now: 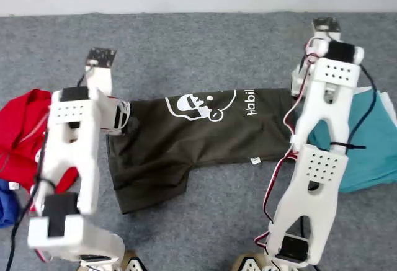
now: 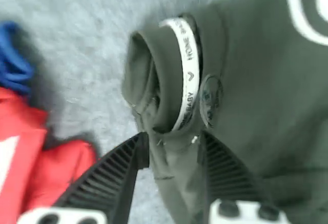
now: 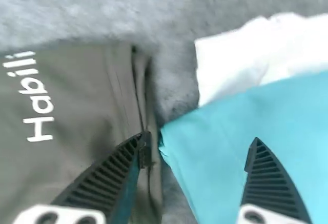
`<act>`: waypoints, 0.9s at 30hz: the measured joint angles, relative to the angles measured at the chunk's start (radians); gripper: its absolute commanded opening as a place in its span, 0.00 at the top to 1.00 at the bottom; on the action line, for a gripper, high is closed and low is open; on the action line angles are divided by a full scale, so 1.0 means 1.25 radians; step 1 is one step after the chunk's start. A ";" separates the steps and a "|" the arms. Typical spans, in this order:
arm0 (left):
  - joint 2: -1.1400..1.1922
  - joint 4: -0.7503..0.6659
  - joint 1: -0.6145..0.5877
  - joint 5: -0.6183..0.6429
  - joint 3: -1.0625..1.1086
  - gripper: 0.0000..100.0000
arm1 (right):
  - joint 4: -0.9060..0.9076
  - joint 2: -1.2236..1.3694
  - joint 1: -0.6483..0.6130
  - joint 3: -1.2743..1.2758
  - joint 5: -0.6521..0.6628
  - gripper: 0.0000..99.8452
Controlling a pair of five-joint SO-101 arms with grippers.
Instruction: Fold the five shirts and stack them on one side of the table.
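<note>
- Dark green shirt (image 1: 186, 141) lies spread across the middle of the grey table (image 1: 205, 54), printed side up, with 1 arm at each end.
- Left gripper (image 2: 172, 137) is right on the collar end. The jaws are narrow, the bunched fabric just below the neck opening fills the gap, and it touches both ribbed fingers (image 2: 128, 162).
- The collar stands up in a loop just past those fingertips, its white inner band showing.
- Right gripper (image 3: 200, 142) is at the far end of the same shirt, jaws wide and holding nothing.
- 1 of its fingers sits at the dark shirt's hem edge, and the other hangs over the teal shirt (image 3: 241, 126).
- The hem edge lies just beside the teal fabric, with a thin strip of table between them further up.
- From above, the lower part of the dark shirt is rumpled, 1 flap trailing toward the near edge of the table.
- Crowding on the left: a red shirt (image 1: 22, 128) is heaped just beside the left arm, with a blue shirt (image 1: 6, 203) near it at the table's edge.
- Crowding on the right: the teal shirt lies over a white shirt (image 3: 246, 55), and the right arm's links reach across the teal one in the high view.
</note>
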 measured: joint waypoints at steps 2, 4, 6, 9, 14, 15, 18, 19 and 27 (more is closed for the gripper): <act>0.055 -0.005 0.000 0.022 -0.027 0.84 | 0.000 -0.001 0.005 0.029 0.000 0.70; 0.098 -0.005 0.001 0.031 -0.066 0.84 | 0.000 -0.001 0.004 0.060 0.000 0.70; 0.134 -0.005 0.001 0.034 -0.095 0.84 | 0.000 0.000 0.002 0.068 0.000 0.70; 0.177 -0.005 0.001 0.037 -0.124 0.88 | 0.000 -0.001 0.002 0.068 0.000 0.70; 0.193 -0.005 0.002 0.037 -0.155 0.98 | 0.000 -0.001 0.002 0.074 0.000 0.70; 0.193 -0.005 0.002 0.037 -0.157 0.99 | 0.000 -0.001 0.002 0.074 0.000 0.70; 0.193 -0.005 0.005 0.037 -0.157 0.99 | 0.000 -0.001 0.002 0.074 0.000 0.70; 0.193 -0.005 0.005 0.037 -0.157 0.99 | 0.000 -0.001 0.002 0.074 0.000 0.70; 0.201 -0.025 0.005 0.037 -0.199 0.99 | 0.000 -0.001 0.002 0.074 0.000 0.70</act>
